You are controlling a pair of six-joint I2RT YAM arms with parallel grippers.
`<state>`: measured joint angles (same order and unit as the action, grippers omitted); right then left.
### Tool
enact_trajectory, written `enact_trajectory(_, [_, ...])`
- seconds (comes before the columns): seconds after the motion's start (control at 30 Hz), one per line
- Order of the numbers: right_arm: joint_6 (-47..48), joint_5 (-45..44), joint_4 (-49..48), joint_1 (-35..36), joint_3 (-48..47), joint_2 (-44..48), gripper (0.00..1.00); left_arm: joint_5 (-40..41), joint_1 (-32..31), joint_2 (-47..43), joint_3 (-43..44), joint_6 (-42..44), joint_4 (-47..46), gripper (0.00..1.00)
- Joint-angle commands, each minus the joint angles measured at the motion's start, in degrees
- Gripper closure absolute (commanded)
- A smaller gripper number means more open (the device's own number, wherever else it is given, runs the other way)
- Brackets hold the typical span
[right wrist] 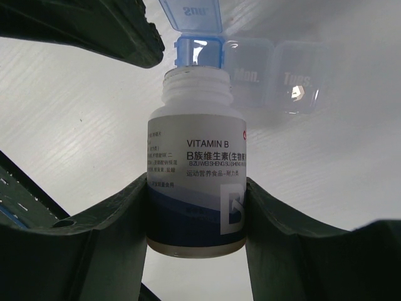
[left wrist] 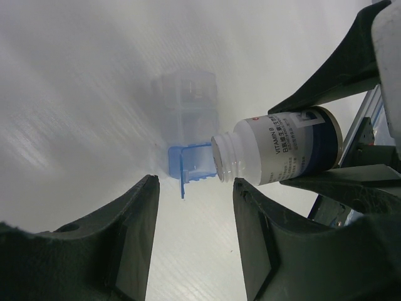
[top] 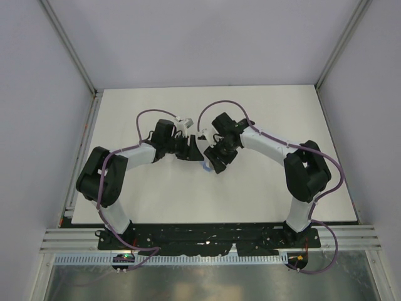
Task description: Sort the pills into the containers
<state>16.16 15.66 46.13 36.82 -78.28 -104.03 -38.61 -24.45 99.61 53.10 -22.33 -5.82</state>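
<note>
**Right hand** (right wrist: pixel 196 185): closed on the vitamin bottle (right wrist: pixel 195 132), one dark finger against each side of its lower body, over the dark blue band of the label.

**Vitamin bottle:** white plastic, label reading "VITAMIN B", no cap on the threaded neck. It is tipped over, with its open mouth pointing at the pill organiser (right wrist: pixel 276 69). The mouth sits just beside the organiser's blue compartment (right wrist: pixel 197 51); whether they touch cannot be told. The wall is opaque, so its contents are hidden.

**Left hand** (left wrist: pixel 195 186): fingers partly open and holding nothing, near the blue end of the organiser. The blue compartment shows through the gap between the fingers, and the bottle's mouth is near the right finger (left wrist: pixel 257 238).

**Pill organiser:** a row of clear lidded cells lying on the bench (top: pixel 156 200).
- Its end cell is the blue compartment, with its hinged lid (right wrist: pixel 191 14) flipped up and open; the lid is marked "Sun."
- Next along the row are the cells marked "Mon." and "Tues.", with lids down.
- A bright glint shows on the "Tues." lid.
- Whether any cell holds pills cannot be made out.

**Overhead view:** both hands meet at mid-bench, around the organiser. Only a sliver of blue (top: pixel 205 167) shows beneath the right hand.

**Bench:** white, with a smooth surface.
</note>
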Motion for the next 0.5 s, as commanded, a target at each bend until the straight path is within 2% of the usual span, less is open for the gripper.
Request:
enact_trajectory(0.0, [0.8,-0.4,1.1,0.5,-2.6,-0.5,0.94,-0.5,0.3,-2.2,-0.1,-0.3,-2.3,0.46])
enact_trajectory(0.47, [1.3,-0.5,2.3,0.8,-3.5,-1.5,0.94,-0.5,0.3,-2.1,-0.3,-0.3,-2.4,0.46])
